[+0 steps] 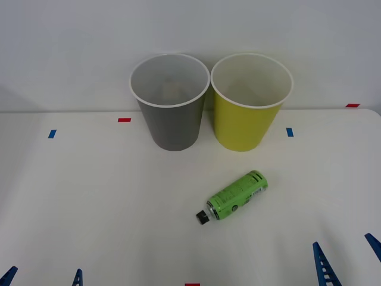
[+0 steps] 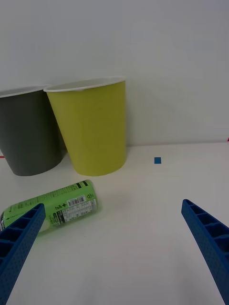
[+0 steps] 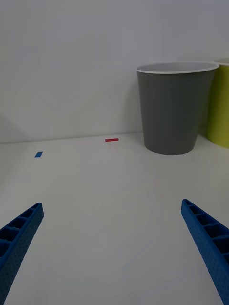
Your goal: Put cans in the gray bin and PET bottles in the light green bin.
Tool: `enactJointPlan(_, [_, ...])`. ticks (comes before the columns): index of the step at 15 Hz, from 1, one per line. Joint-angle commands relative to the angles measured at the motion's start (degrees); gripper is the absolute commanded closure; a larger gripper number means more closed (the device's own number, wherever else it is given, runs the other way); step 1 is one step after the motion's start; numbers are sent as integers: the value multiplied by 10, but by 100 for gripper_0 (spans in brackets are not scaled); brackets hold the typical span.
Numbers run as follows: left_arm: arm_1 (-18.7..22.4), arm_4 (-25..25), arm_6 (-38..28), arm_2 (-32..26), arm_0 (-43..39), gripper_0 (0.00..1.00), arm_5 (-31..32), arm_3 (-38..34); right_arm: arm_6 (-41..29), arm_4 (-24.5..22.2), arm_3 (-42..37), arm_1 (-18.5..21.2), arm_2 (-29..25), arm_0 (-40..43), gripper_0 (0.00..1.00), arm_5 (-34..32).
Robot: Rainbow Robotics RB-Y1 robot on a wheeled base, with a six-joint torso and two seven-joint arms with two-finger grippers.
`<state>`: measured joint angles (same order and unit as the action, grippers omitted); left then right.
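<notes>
A small PET bottle (image 1: 237, 195) with a bright green label and a black cap lies on its side on the white table, in front of the light green bin (image 1: 250, 104). The gray bin (image 1: 171, 102) stands just left of the green one, both upright at the back. My right gripper (image 1: 346, 255) is open at the table's front right, nearer than the bottle and to its right. In the right wrist view the PET bottle (image 2: 57, 208) lies beside one blue finger (image 2: 19, 238). My left gripper (image 1: 43, 277) is open at the front left, far from everything.
Small red and blue tape marks (image 1: 124, 120) dot the table near the back edge and at the sides. A white wall rises right behind the bins. The table's front left is bare white surface (image 1: 89, 196).
</notes>
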<state>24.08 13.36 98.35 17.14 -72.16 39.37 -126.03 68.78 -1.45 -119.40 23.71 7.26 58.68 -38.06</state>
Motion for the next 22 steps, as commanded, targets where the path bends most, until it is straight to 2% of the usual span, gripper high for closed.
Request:
enactJointPlan(1, [0, 0, 0, 0, 0, 0, 0, 0, 1, -5, -14, 10, 8, -9, 0, 2])
enactJointPlan(4, [0, 0, 0, 0, 0, 0, 0, 0, 1, 4, -18, 27, 20, -37, 0, 23])
enactJointPlan(6, [0, 0, 0, 0, 0, 0, 0, 0, 3, 6, -23, 34, 37, -70, 0, 61])
enactJointPlan(10, [0, 0, 0, 0, 0, 0, 0, 0, 4, 13, -60, 36, 48, -132, 0, 193])
enactJointPlan(17, [0, 0, 0, 0, 0, 0, 0, 0, -11, 47, -61, 76, 61, -233, 0, 304])
enactJointPlan(22, [0, 0, 0, 0, 0, 0, 0, 0, -50, 70, -70, 84, 66, -292, 0, 421])
